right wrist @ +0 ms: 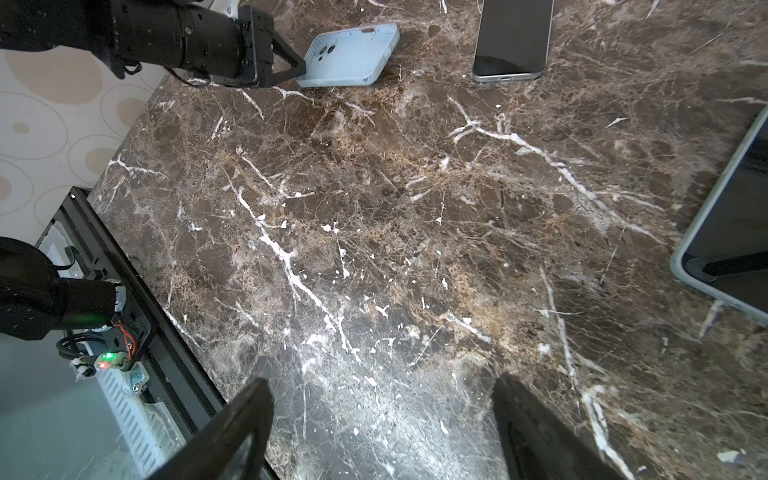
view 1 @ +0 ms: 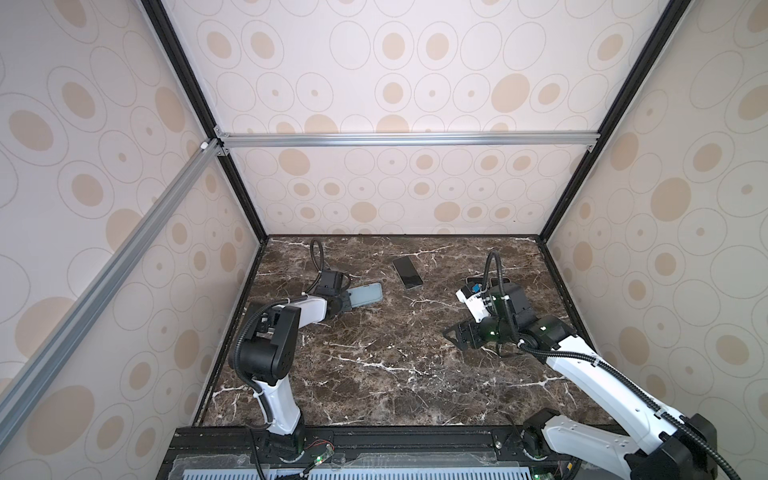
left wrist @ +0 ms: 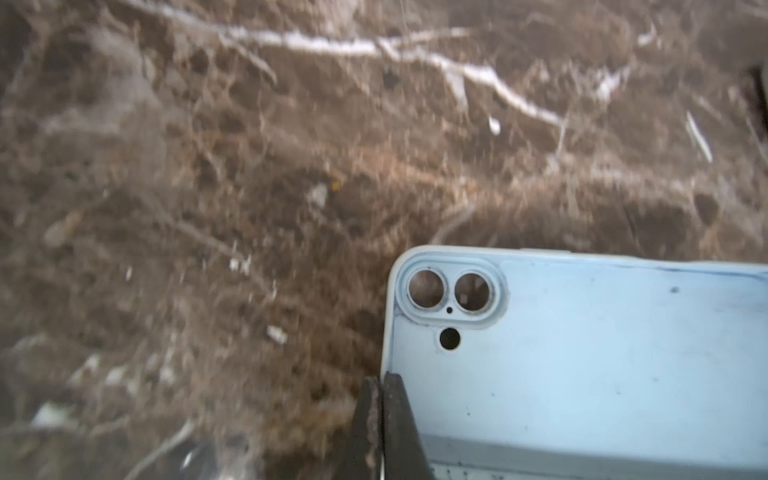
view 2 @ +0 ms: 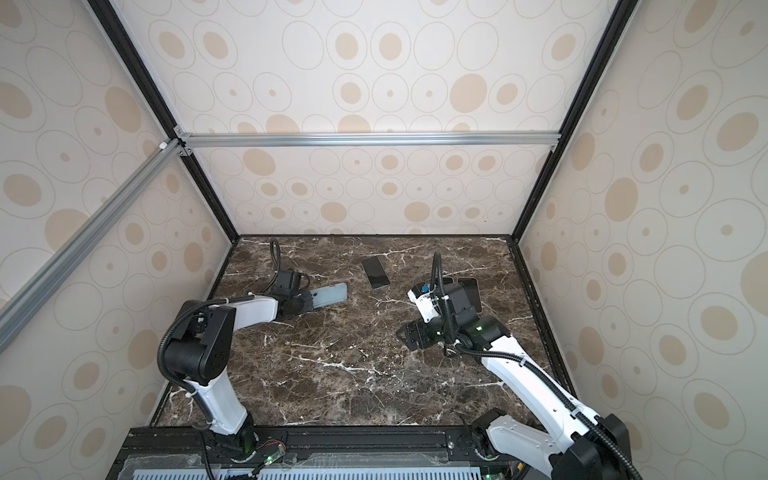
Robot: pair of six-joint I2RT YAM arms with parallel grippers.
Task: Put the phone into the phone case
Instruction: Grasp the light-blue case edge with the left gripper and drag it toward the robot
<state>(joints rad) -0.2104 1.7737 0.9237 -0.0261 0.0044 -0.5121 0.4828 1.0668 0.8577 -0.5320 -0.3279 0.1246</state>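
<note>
The phone [view 1: 408, 272] lies flat and screen-up on the brown marble desk [view 1: 374, 374], toward the back of the workspace and apart from everything else; we see it in both top views [view 2: 375, 272], and its charging-port end shows in the right wrist view [right wrist: 513, 37]. Near it, on the left, is the pale blue phone case [view 1: 365, 296], open side up and empty, its camera cutouts letting the marble show through [left wrist: 582, 353]. The left pincer [view 1: 349, 304] is clamped on the case's end wall by those cutouts, one finger inside the rim and one outside, pressed tightly together [left wrist: 382, 419]. We cannot tell whether the case clears the desk. The right pincer [view 1: 453, 332] hangs over bare marble on the right side, well apart from both phone and case, its two dark fingers [right wrist: 249, 415] standing wide apart with nothing between them. Behind that arm lies a second dark-screened handset in a pale case [right wrist: 731, 216], partly hidden in both top views [view 2: 471, 291].
</note>
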